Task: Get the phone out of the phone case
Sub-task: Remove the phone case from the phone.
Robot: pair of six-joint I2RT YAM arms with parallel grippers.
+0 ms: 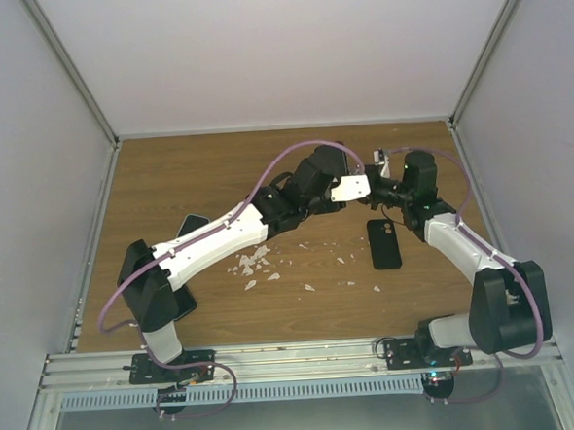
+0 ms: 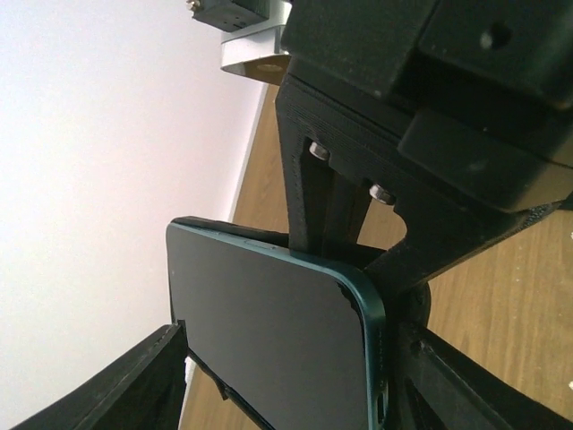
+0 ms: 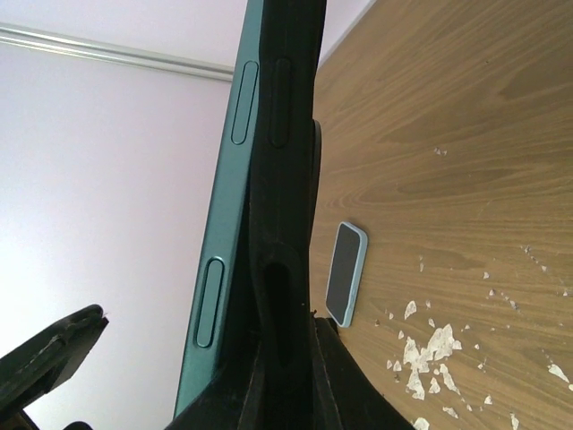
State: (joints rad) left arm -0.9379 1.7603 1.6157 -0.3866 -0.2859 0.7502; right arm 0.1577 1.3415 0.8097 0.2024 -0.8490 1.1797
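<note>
The phone [image 2: 269,331] has a dark screen and a teal frame and is held in the air over the middle of the table. My left gripper [image 2: 286,367] is part open across its width, one finger by each long edge. The black phone case [image 3: 285,179] sits against the phone's back, with the teal edge [image 3: 224,224] showing beside it. My right gripper [image 3: 286,399] is shut on the case's edge. In the top view the two grippers meet, left [image 1: 339,187] and right [image 1: 373,192], with the phone [image 1: 350,189] glaring pale between them.
A black phone or case [image 1: 384,243] lies flat under the right arm. Another phone in a light blue case [image 3: 345,273] lies to the left, partly under the left arm [image 1: 192,224]. White scraps [image 1: 256,266] litter the wooden table [image 1: 187,172]. Walls close in three sides.
</note>
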